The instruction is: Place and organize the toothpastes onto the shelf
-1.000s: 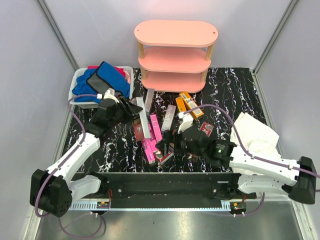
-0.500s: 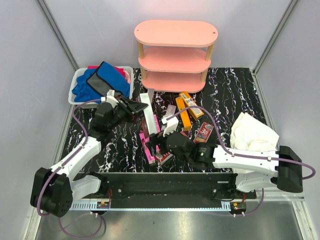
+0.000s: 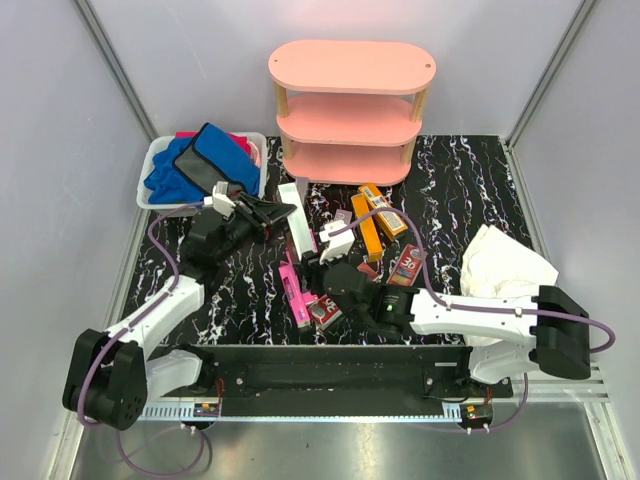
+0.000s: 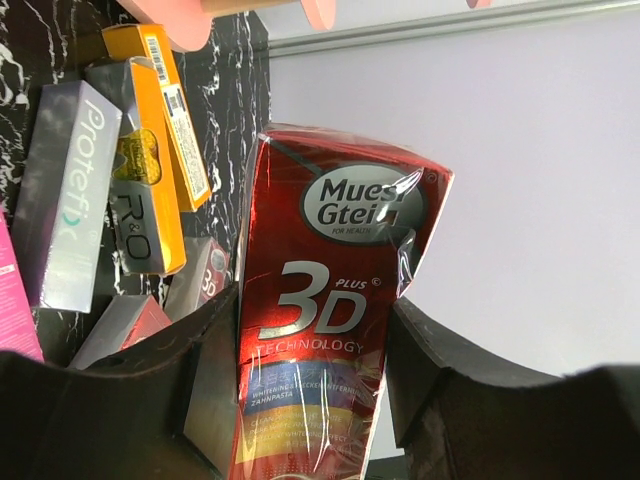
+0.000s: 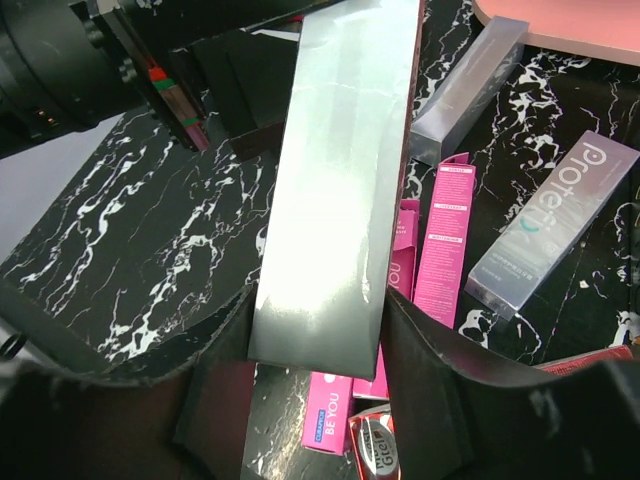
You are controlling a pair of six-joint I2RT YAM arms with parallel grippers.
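This is looking like a robotics lab test cell: two white-and-black jointed robot arms, left [image 3: 165,300] and right [image 3: 480,318], are sitting bolted to a black metal rail [image 3: 330,372] at the edge of a black, white-veined marble-patterned tabletop [image 3: 470,190], trailing purple cables [image 3: 150,235]. Plain pale grey panel walls [image 3: 180,70] in slim aluminium framing [image 3: 112,62] are closing the table in, and a salmon-pink three-tier oval rack [image 3: 350,65] is standing at the back.

My left claw [image 4: 315,400] hides the lower end of the red toothpaste box [image 4: 335,290], which also runs off the bottom edge there. Its small print is blurred. From my right wrist, glare blanks its silver side, its near end is in plain view, and the shelf [image 5: 570,20] shows only a cut-off corner.
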